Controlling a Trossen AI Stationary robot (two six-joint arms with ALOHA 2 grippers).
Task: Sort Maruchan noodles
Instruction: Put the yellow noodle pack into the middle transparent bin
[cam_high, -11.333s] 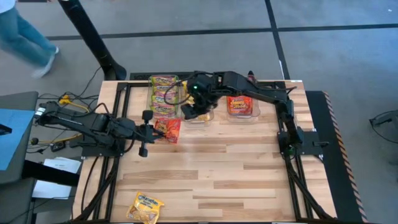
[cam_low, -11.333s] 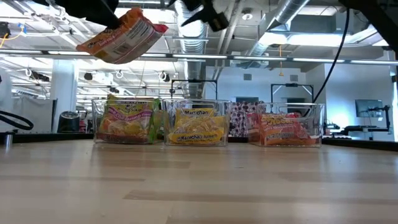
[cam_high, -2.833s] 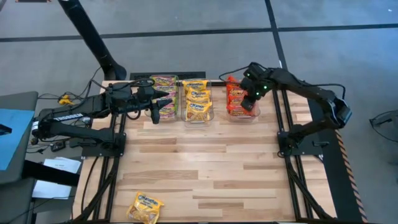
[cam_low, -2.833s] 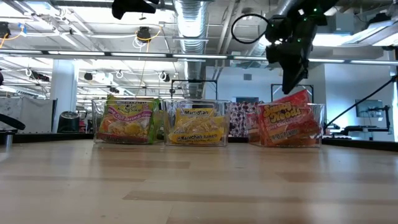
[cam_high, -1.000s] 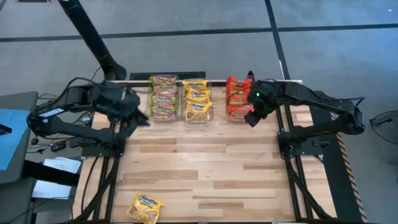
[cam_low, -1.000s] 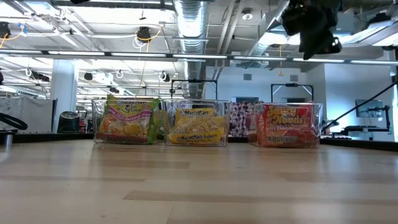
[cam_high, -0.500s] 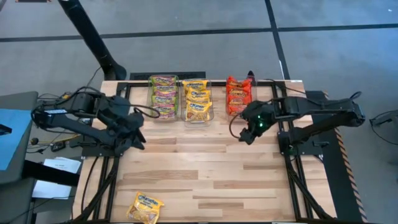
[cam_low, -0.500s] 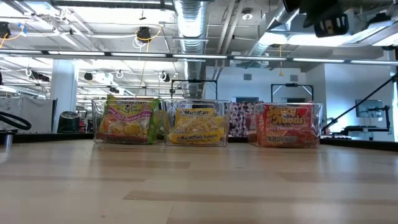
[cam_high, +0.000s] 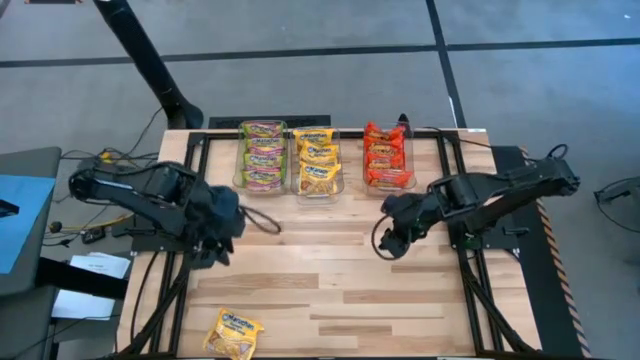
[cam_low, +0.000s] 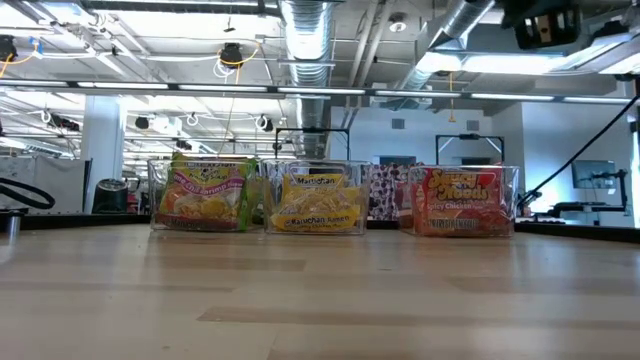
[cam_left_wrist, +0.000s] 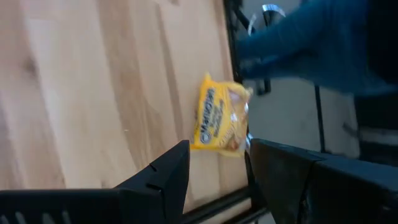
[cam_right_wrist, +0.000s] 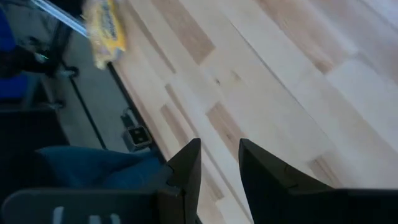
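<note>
We take the middle bin as our landmark. It holds the yellow Maruchan noodles; the green-and-pink packets sit in the bin just beside it on the left arm's side, and the red-orange packets in the bin on the right arm's side. One last yellow packet lies well apart from the middle bin, at the table's near edge on the left arm's side, with a corner close to the rim.

Our left gripper hovers between the bins and that packet, jaws parted and empty; its wrist view looks between them at the packet. Our right gripper hangs near the table centre, fingers a little apart, holding nothing.

What worries us is the edge. If we come down off-centre or drag the fingers across the crinkly wrapper, we judge the packet could skid off the table. A pinch on loose film alone could slip during the carry back. Dropping it short of the middle bin, or over the green-and-pink bin, would spoil the sort. If both arms head for it, they could collide.
</note>
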